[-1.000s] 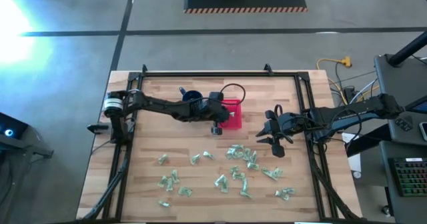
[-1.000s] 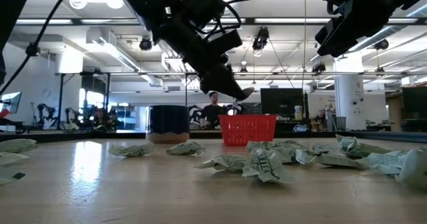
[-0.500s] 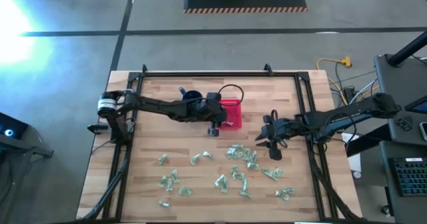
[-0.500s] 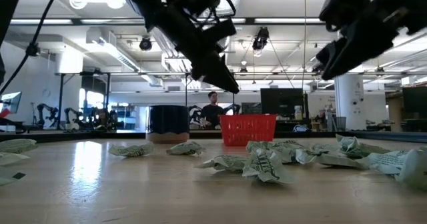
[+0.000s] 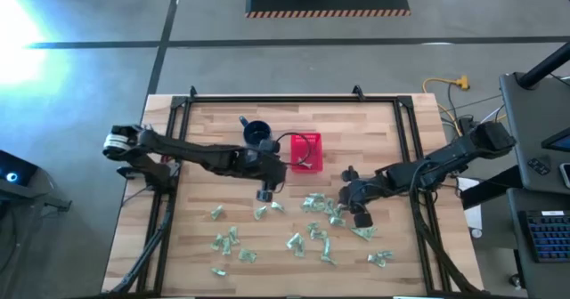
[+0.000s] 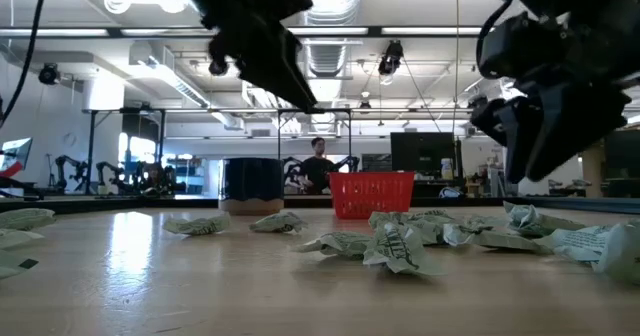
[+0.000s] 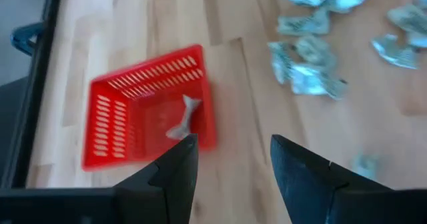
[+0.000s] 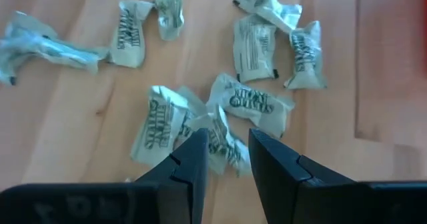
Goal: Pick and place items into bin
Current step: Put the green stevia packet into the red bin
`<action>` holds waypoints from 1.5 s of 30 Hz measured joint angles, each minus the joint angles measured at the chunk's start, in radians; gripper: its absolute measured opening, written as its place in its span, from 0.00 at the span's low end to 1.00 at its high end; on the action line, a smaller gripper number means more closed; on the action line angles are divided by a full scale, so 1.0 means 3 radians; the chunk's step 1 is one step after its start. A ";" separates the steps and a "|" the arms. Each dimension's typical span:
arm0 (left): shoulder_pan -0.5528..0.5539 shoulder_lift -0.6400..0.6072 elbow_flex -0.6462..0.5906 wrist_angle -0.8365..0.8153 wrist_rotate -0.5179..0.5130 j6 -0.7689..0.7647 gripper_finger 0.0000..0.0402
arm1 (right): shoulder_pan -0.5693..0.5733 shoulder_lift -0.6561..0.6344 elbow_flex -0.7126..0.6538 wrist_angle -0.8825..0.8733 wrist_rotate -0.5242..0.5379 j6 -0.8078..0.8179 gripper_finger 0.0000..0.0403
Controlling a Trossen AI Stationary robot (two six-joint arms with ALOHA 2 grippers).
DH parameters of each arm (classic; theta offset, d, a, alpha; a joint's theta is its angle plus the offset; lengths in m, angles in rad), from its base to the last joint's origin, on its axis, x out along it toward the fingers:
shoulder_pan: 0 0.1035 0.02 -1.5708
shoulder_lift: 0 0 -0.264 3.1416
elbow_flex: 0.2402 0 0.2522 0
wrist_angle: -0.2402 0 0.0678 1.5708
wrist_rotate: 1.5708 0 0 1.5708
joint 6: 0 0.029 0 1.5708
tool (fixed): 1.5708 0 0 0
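1. Lying nearest the low camera, a crumpled pale green wrapper [image 6: 392,246] sat just right of centre at the bottom of that frame on the wooden surface [image 5: 200,183], with more of the items [image 5: 316,228] scattered across the lower half of the high view.
2. The right gripper [image 5: 356,203] hung low over the right-hand cluster of items, right of centre in the high view; in its wrist view its jaws stood a little apart with nothing clamped in them, directly above a bunch of printed wrappers [image 8: 250,104].
3. In the low view that gripper showed as a dark mass at the right edge, above the items and not touching the surface.
4. The left gripper [image 5: 264,190] was just left of centre in the high view, clear of the bin and above bare wood, with a couple of items just below it in the frame.
5. Its jaws were released and spread, holding nothing, as its wrist view showed.
6. The red bin [image 5: 305,151] stood upright above centre in the high view; one pale item [image 7: 183,117] lay inside it.
7. A dark blue mug [image 5: 256,133] stood just left of the bin.
8. Farthest off in the low view, a person [image 6: 318,162] showed in the room behind the bin.
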 joint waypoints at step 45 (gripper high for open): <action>-0.0539 -0.0901 -0.1058 0.0153 -0.0030 -0.0967 0.43 | -0.0232 0.0013 0.0504 0.0377 0.1776 -0.0956 0.02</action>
